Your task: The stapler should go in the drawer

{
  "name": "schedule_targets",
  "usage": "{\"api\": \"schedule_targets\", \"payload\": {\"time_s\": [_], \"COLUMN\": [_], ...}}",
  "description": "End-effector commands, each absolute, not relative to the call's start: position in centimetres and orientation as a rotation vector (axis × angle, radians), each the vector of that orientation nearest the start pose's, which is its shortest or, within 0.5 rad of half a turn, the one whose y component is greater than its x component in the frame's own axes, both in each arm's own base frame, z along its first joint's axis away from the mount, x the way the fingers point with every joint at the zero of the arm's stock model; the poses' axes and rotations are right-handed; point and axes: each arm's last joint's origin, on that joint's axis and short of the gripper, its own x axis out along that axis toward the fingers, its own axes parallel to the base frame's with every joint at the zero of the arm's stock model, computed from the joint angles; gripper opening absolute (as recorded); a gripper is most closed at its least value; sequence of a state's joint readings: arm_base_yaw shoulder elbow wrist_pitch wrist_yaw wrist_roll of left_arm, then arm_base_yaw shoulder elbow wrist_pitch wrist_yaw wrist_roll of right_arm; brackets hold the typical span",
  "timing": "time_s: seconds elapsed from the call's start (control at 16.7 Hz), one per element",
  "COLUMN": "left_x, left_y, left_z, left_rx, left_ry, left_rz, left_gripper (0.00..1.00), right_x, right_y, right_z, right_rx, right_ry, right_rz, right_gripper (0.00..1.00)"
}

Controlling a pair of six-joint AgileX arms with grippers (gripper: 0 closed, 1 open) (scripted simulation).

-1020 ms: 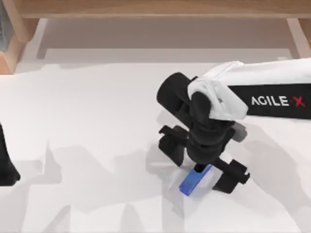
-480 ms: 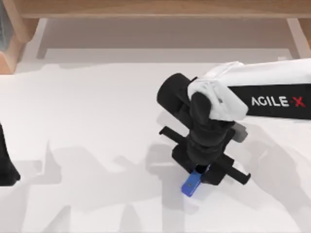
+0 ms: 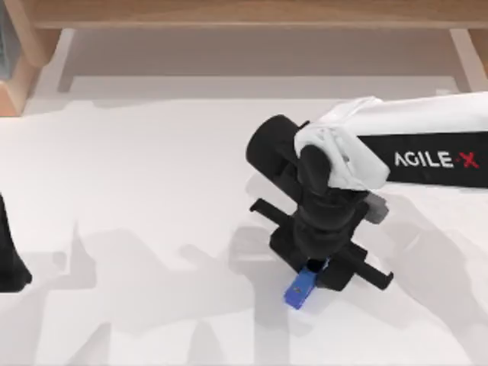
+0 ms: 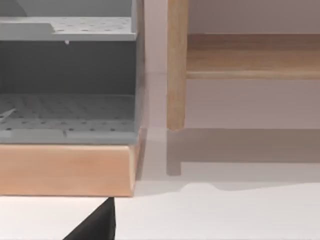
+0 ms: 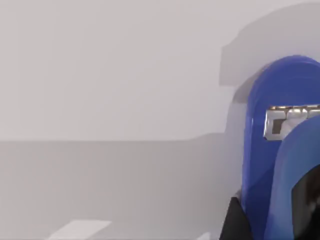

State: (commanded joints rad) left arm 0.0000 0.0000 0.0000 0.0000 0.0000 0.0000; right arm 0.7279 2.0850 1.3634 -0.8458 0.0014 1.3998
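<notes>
- Gripping is the step in hand, by my judgement: the right gripper [image 3: 315, 272] stands over the stapler [image 3: 300, 288] on the white bench [image 3: 137, 183], toward the near edge and right of the middle, its jaws pressed in on the stapler's far end.
- Seen from the right wrist, the stapler [image 5: 280, 150] sits close under the camera: a blue oblong body with a rounded end, a strip of silver metal showing between its upper and lower halves, and black at the end near the jaws.
- From above, the free blue end pokes out from under the gripper toward the near edge, the body lying at a slant.
- Next, I judge, the move calls for a straight lift, then a carry to the far side.
- My left arm [image 3: 9, 252] is parked at the bench's left edge; I cannot tell how its jaws stand.
- Farthest off, a wooden unit [image 3: 252, 15] runs along the far side, with a grey open compartment [image 4: 67, 112] in the left wrist view, possibly the drawer.
</notes>
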Motion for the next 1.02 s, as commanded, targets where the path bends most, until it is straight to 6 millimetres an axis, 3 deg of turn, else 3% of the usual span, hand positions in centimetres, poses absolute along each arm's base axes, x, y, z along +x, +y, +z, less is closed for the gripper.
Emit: {"api": "schedule_targets", "payload": {"time_s": [0.48,0.72,0.9,1.02], "left_x": [10.6,10.6,10.6,10.6], "left_y": [-0.1,-0.1,-0.1,-0.1], "left_z": [16.0,16.0,16.0,16.0], "left_rx": [0.0,0.0,0.0,0.0], "left_ry": [0.0,0.0,0.0,0.0], "left_rz": [0.0,0.0,0.0,0.0], "left_gripper": [1.0,1.0,1.0,1.0], "right_x": [28.1,28.1,30.0,32.5], "right_y": [25.3,25.4,23.9,21.5], "right_z": [14.4,14.3,16.0,18.2], "right_rx": [0.519,0.517,0.538,0.557], "right_ry": [1.507,1.509,1.467,1.409], "right_rz": [-0.52,-0.524,-0.503,-0.485], "right_gripper": [0.0,0.0,0.0,0.0]}}
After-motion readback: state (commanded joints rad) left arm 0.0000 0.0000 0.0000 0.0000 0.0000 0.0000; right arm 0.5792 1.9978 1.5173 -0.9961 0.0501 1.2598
